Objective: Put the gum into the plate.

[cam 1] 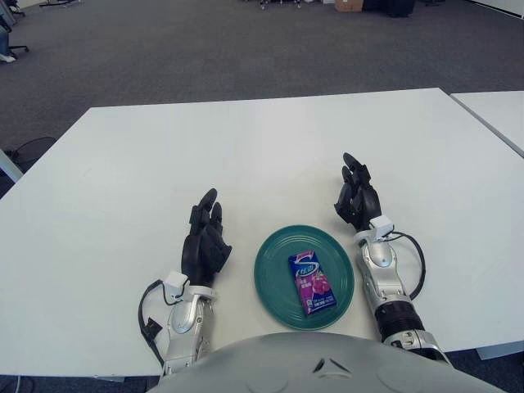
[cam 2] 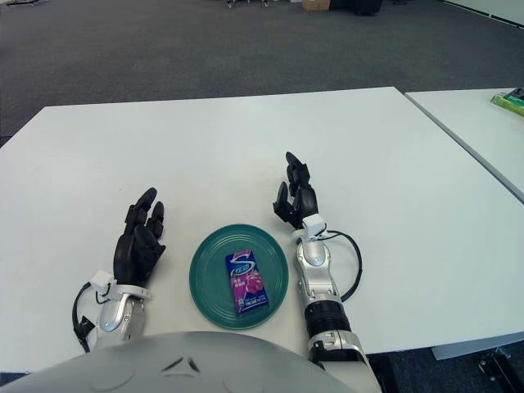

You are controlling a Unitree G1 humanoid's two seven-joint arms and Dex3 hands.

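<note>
While gum [cam 1: 311,281] lies plated, right robot hand [cam 1: 354,197] flanks it.

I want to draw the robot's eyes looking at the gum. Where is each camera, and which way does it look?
Left eye view: on the head, looking forward and down at the white table; shows the left hand, right hand, both forearms and the chest.
Right eye view: just beside it, facing the same way; the same body parts show, plus a neighbouring table.
Both share: the gum lying in the green plate between the two open hands.
</note>
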